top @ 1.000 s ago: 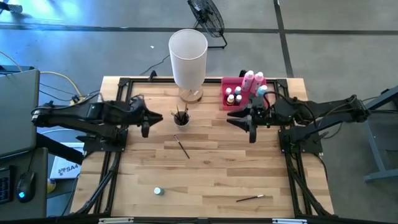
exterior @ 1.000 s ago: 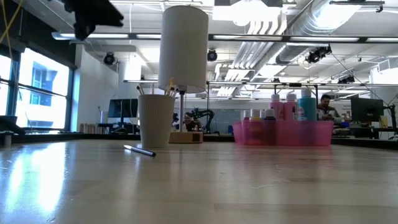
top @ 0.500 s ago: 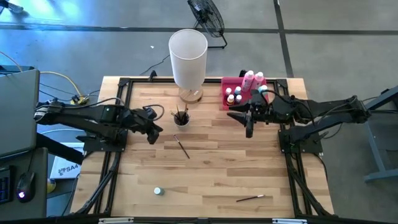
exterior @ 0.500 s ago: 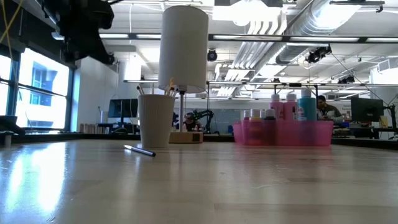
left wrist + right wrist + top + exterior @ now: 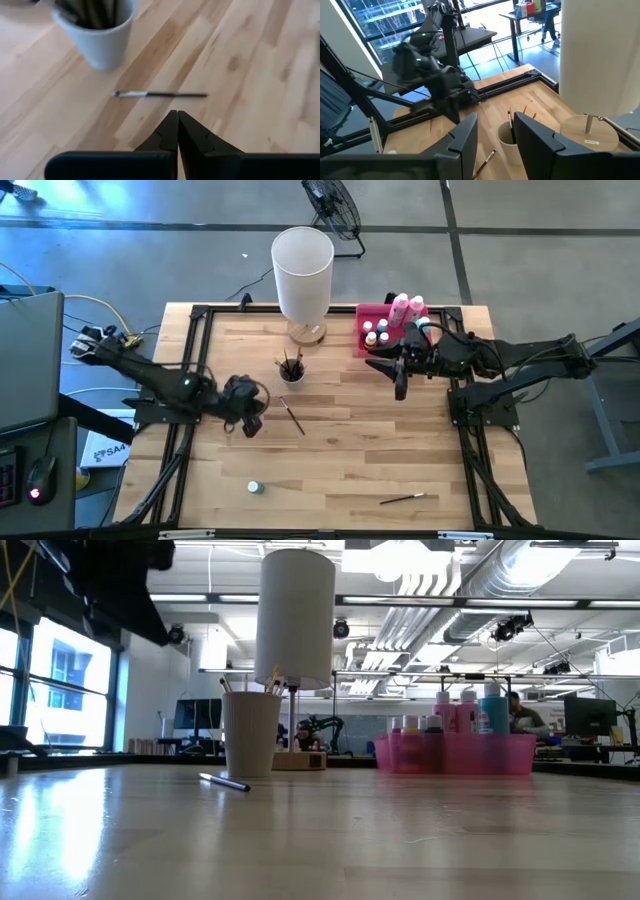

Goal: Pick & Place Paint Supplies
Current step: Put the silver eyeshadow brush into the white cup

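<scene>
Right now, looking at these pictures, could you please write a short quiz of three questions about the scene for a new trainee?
1. True or false: the left gripper has its jaws shut and holds nothing.
2. Which thing lies on the table nearest the white cup?
A. a small bottle
B. a paintbrush
C. a pink tray
3. Fill in: the other brushes stand inside the white ____.

Key:
1. True; the jaws meet, empty, above the loose paintbrush.
2. B; the small bottle lies far off near the front edge, and the pink tray stands farther to the right.
3. Cup.
</scene>
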Controlling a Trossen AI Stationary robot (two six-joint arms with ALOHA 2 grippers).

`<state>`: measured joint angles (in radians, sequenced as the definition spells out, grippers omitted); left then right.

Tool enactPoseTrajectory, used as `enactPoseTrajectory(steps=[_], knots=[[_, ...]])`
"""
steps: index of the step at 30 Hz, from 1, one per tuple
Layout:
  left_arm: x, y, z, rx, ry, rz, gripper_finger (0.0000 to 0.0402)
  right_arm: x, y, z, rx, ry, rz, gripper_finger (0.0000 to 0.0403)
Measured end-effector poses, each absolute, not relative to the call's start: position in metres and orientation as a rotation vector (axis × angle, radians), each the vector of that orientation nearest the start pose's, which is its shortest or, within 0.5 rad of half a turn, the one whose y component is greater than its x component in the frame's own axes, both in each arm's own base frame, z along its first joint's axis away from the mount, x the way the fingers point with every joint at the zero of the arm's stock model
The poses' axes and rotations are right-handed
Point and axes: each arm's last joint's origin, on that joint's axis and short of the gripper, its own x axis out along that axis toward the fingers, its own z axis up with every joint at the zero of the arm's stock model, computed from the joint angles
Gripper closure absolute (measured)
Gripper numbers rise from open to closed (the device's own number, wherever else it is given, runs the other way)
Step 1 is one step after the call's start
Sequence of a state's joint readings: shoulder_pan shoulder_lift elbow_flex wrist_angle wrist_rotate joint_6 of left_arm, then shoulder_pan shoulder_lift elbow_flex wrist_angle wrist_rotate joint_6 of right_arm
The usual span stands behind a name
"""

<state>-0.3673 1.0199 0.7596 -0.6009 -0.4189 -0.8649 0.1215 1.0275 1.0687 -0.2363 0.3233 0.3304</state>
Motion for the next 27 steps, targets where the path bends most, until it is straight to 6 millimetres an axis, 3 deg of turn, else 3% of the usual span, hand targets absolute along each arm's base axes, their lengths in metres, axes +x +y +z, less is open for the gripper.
enactPoseTrajectory(steps=[5, 11, 22, 27], knots=[[0.178, -0.081, 0.248, -0.533, 0.637, 0.382, 0.0401, 0.219, 0.017, 0.381, 0.246, 0.159, -0.228, 0.0282], [0.173, -0.093, 0.233, -0.618, 0.592, 0.458, 0.0401, 0.219, 0.017, 0.381, 0.239, 0.16, -0.227, 0.0282], [0.189, -0.105, 0.182, -0.687, 0.642, 0.65, 0.0401, 0.219, 0.017, 0.381, 0.188, 0.168, -0.222, 0.0282], [0.2, -0.113, 0.167, -0.665, 0.664, 0.632, 0.0401, 0.22, 0.018, 0.38, 0.167, 0.174, -0.209, 0.0282]])
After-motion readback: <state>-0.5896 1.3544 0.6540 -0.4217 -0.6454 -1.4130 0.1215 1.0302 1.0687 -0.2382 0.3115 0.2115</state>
